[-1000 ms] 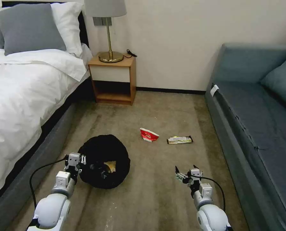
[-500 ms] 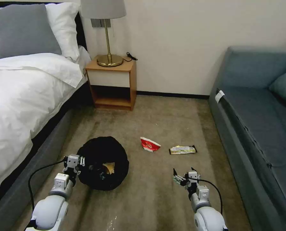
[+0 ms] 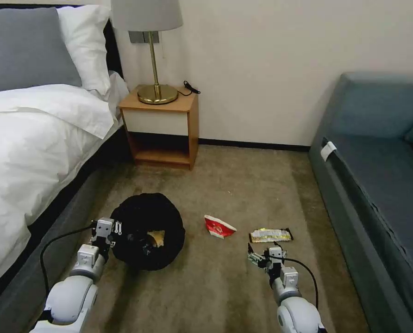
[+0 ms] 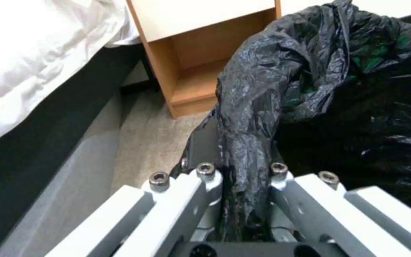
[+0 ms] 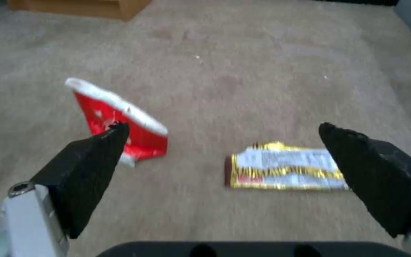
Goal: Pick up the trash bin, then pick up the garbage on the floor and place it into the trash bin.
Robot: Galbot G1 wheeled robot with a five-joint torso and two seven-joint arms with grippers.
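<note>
The trash bin (image 3: 146,231), draped in its crinkly black bag (image 4: 319,92), hangs at my left side over the carpet. My left gripper (image 3: 108,230) is shut on the bag-covered rim (image 4: 246,171). Something brown (image 3: 158,238) lies inside the bin. On the floor ahead lie two pieces of garbage: a crushed red-and-white cup (image 3: 219,226) (image 5: 120,114) and a silvery-white and yellow wrapper with dark ends (image 3: 270,235) (image 5: 286,166). My right gripper (image 3: 264,255) (image 5: 222,125) hovers open just short of the wrapper, its black fingertips (image 5: 96,157) spread wide with nothing between them.
A bed (image 3: 26,152) with white bedding runs along the left. A wooden nightstand (image 3: 162,132) (image 4: 201,64) with a brass lamp (image 3: 153,51) stands against the far wall. A grey-blue sofa (image 3: 382,185) lines the right. Bare carpet lies between them.
The whole head view has shifted, so the camera moved forward; the cup and wrapper now lie nearer my right gripper. The left gripper still holds the bin.
</note>
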